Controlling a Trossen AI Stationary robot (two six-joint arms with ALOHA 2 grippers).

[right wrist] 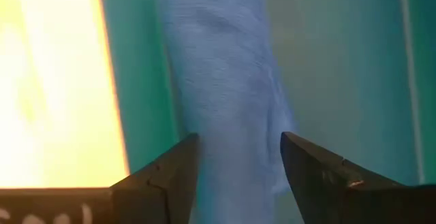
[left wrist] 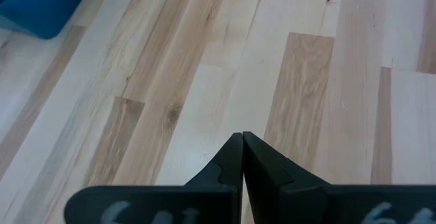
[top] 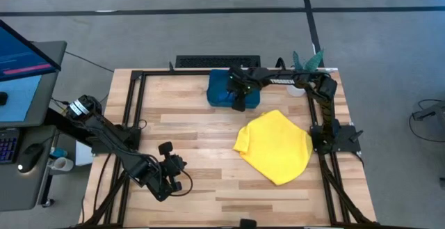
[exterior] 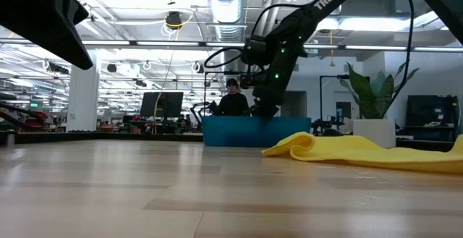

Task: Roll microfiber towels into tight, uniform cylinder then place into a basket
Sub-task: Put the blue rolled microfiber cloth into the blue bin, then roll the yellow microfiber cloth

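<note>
The right gripper (top: 240, 98) hangs over the basket (top: 221, 90) at the bench's far edge, and its wrist view shows the jaws spread with the rolled blue towel (right wrist: 225, 88) lying between them on the basket floor — released, or about to be. So the step in hand looks like the placing of the first roll. The yellow towel (top: 276, 146) lies loose and unrolled on the bench, near the right edge, one corner folded over. The left gripper (top: 174, 173) waits near the front left corner, jaws pressed together. Next, by my reading, the right arm must lift clear of the basket — then the yellow cloth needs flattening and a tight, even roll.
</note>
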